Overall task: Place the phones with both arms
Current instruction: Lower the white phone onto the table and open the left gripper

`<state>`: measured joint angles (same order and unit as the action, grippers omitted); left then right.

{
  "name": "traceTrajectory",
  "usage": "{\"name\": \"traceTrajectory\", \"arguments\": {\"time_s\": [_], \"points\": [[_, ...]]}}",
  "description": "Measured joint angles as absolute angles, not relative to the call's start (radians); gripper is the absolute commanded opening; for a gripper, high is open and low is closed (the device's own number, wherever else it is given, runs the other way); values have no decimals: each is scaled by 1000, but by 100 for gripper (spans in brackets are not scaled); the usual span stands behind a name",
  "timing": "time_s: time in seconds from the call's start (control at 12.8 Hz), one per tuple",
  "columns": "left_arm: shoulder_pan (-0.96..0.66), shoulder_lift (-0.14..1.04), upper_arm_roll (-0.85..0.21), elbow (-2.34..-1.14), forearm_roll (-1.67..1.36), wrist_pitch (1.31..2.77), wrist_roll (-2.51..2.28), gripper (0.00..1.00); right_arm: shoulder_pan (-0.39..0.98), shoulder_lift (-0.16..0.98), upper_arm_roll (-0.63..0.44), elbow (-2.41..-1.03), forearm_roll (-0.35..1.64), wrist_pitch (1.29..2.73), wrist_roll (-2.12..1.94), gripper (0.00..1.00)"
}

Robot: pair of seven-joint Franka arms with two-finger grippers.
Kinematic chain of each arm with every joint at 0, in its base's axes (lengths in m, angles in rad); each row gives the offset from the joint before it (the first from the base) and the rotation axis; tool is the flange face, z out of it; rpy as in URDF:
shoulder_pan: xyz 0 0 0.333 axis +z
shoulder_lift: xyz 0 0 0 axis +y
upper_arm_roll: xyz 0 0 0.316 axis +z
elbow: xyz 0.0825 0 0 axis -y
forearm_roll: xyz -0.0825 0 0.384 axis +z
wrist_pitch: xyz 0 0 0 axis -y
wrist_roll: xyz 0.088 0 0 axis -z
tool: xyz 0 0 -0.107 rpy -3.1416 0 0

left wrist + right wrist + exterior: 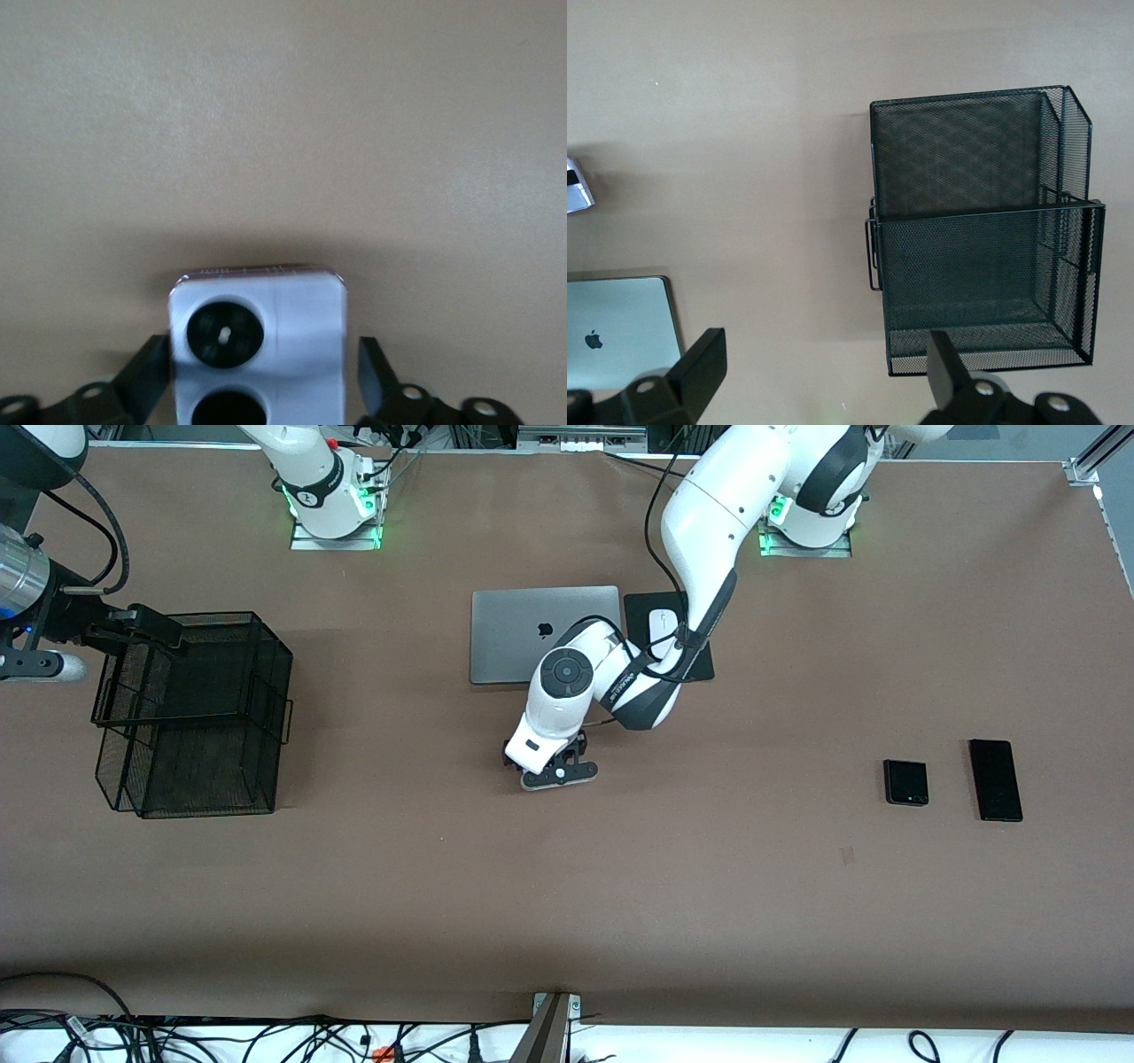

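The left gripper (556,772) is low over mid-table, nearer the front camera than the silver laptop (523,633). Its fingers (146,376) are spread, flanking the lilac phone (257,341) with a narrow gap at each side; the phone lies on the table (709,886), not clamped. The left arm reaches down from its base, elbow bent over the mouse (663,627) on its black pad. The right gripper (824,376) hangs open above the black mesh tray (190,713). The small black phone (905,782) and the longer black phone (995,779) lie side by side toward the left arm's end.
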<state>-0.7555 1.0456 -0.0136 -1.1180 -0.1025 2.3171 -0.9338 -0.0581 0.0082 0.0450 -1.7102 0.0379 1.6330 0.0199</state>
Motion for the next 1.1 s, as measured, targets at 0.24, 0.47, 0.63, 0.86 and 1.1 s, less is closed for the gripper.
{"name": "traceTrajectory", "arguments": {"time_s": [0.24,0.47,0.63,0.86,1.1], "points": [[-755,1045,-8,-1104,-96,2317,-934,100,-58,11,45,-1710,38,1633,20,100],[-730,1019,22,-1089,-94,2297,-929,100,-58,11,45,-1710,38,1633,19,100],[-662,943,37,-1088,-93,2186,-873,100,-58,14,45,-1710,38,1633,16,100],[-515,772,43,-1108,-89,1970,-729,100,-51,28,51,-1710,38,1633,14,100],[-350,611,48,-1196,-85,1830,-519,100,37,74,70,-1711,39,1641,15,100]]}}
